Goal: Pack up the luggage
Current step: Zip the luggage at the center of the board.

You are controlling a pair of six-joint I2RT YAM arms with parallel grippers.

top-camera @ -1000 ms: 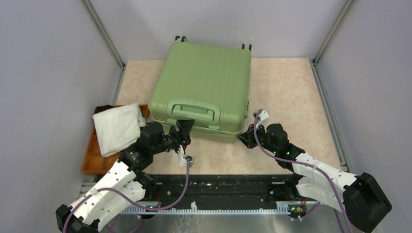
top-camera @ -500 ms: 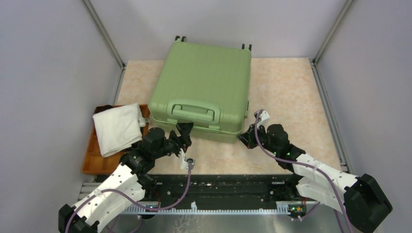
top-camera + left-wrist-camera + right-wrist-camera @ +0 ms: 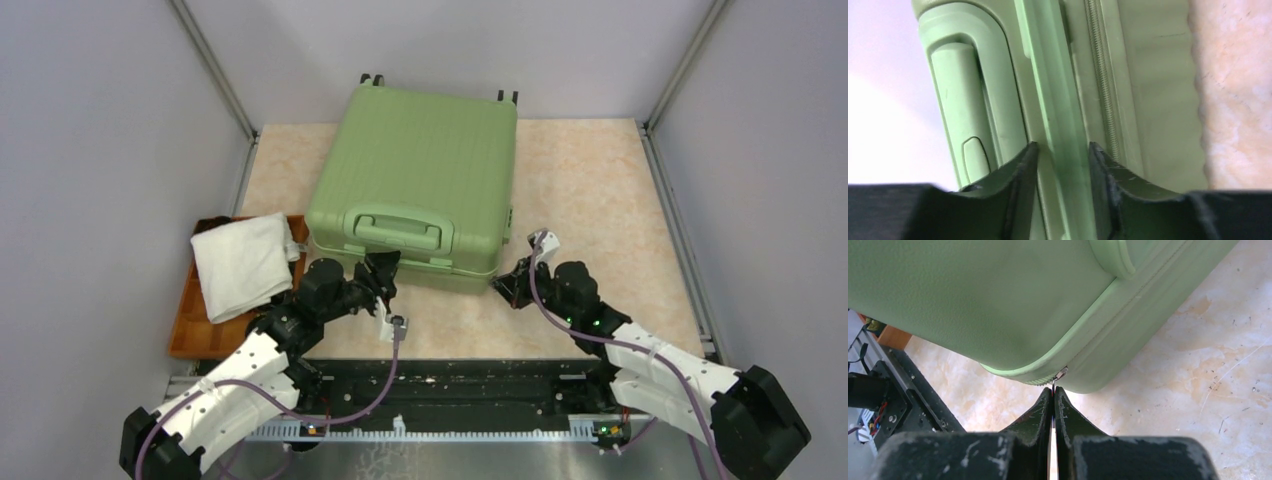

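The luggage (image 3: 420,160) is a light-green ribbed suitcase, lying flat and closed on the beige table, with its handle (image 3: 398,231) facing me. My left gripper (image 3: 383,268) is at the front wall just below the handle. In the left wrist view its jaws (image 3: 1062,147) close around a raised green rim beside the zipper line (image 3: 1100,75). My right gripper (image 3: 507,287) is at the near right corner. In the right wrist view it (image 3: 1053,389) is shut on the small metal zipper pull (image 3: 1060,374).
A folded white towel (image 3: 243,262) lies on a brown wooden tray (image 3: 185,320) at the left, close to my left arm. Grey walls and metal posts enclose the table. A black rail (image 3: 450,385) runs along the near edge.
My left gripper has closed further at the suitcase's front wall. My right arm has stayed in place with the zipper pull. The suitcase stays put.
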